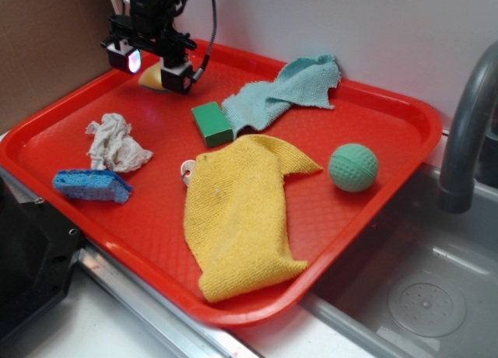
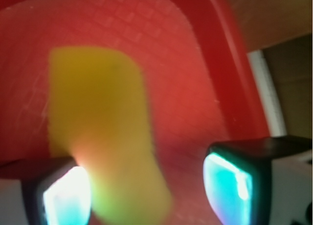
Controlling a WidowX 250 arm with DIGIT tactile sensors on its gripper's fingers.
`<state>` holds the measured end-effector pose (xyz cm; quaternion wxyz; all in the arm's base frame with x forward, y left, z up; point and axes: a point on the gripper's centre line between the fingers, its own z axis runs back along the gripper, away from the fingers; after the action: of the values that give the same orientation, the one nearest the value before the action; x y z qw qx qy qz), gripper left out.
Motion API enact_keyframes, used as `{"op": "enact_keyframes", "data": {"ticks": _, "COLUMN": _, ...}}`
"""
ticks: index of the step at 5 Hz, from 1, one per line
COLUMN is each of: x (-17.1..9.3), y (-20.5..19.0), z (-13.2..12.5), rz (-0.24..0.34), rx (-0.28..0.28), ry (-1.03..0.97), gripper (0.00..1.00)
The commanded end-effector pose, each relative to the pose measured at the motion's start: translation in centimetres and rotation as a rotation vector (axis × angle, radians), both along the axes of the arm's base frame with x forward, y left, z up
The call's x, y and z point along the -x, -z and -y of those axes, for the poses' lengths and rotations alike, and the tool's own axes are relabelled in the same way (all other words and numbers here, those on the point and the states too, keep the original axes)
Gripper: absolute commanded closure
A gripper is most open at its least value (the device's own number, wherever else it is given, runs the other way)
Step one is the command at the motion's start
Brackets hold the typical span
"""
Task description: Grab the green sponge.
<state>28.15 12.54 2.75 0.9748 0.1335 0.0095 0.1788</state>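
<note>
Here a red tray [image 1: 405, 117] lies beside a steel sink [image 1: 436, 296], before a white wall [image 1: 373, 23]. The gripper [image 1: 150, 65] hangs released over the tray's far corner, above a yellow object [image 2: 98, 127]. The green sponge [image 1: 212, 123] rests near the tray's middle.

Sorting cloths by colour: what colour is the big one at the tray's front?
Yellow cloth, clearest in the exterior view.

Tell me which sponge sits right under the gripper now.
The yellow sponge at the tray's back left corner, below the open gripper. The green sponge lies mid-tray beside the teal cloth; the blue sponge lies at the front left.
</note>
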Motion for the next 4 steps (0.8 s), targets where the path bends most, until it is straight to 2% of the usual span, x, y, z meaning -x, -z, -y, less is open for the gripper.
{"op": "enact_keyframes", "data": {"ticks": 1, "x": 1.1, "y": -3.6, "z": 0.5, "rz": 0.079, "rx": 0.111, "ry": -0.008, "gripper": 1.00}}
{"op": "enact_keyframes", "data": {"ticks": 2, "x": 4.3, "y": -8.5, "z": 1.8, "rz": 0.104, "rx": 0.170, "ry": 0.005, "gripper": 1.00}}
{"op": "enact_keyframes", "data": {"ticks": 3, "x": 7.6, "y": -13.4, "z": 3.0, "rz": 0.152, "rx": 0.180, "ry": 0.037, "gripper": 1.00}}
{"op": "enact_keyframes", "data": {"ticks": 4, "x": 9.3, "y": -15.3, "z": 3.7, "rz": 0.234, "rx": 0.255, "ry": 0.063, "gripper": 1.00}}
